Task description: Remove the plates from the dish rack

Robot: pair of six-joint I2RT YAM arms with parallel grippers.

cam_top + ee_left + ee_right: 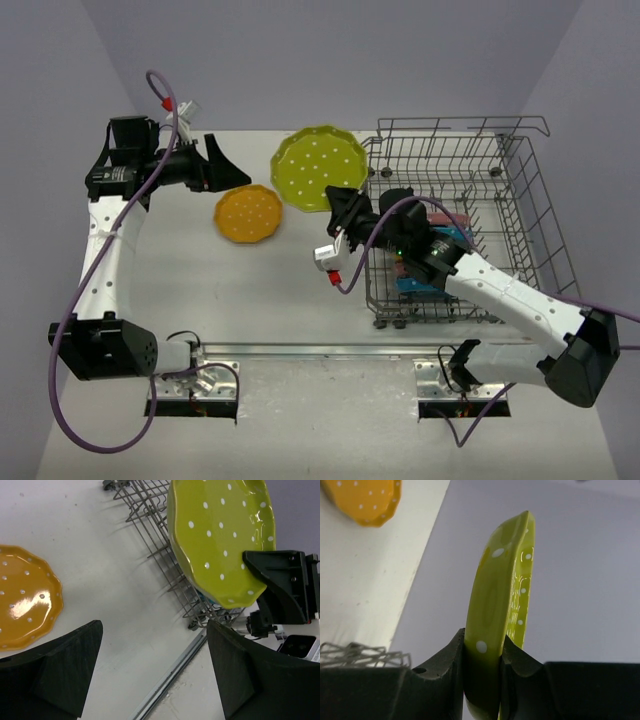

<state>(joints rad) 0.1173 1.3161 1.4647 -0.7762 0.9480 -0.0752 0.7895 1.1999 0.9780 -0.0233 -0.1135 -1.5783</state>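
My right gripper (pixel 345 208) is shut on the rim of a lime green dotted plate (pixel 320 168) and holds it in the air just left of the grey wire dish rack (pixel 515 215). In the right wrist view the plate (pixel 495 610) stands edge-on between my fingers (pixel 447 665). It also shows in the left wrist view (pixel 220 535). An orange-yellow plate (pixel 248 213) lies flat on the table. Pink and blue plates (pixel 440 230) stand in the rack, partly hidden by my right arm. My left gripper (pixel 222 165) is open and empty, left of the plates.
The rack's left wall (pixel 165 560) is close to the held plate. A metal rail (pixel 300 350) runs along the table's near edge. Purple cables (pixel 165 110) loop off both arms.
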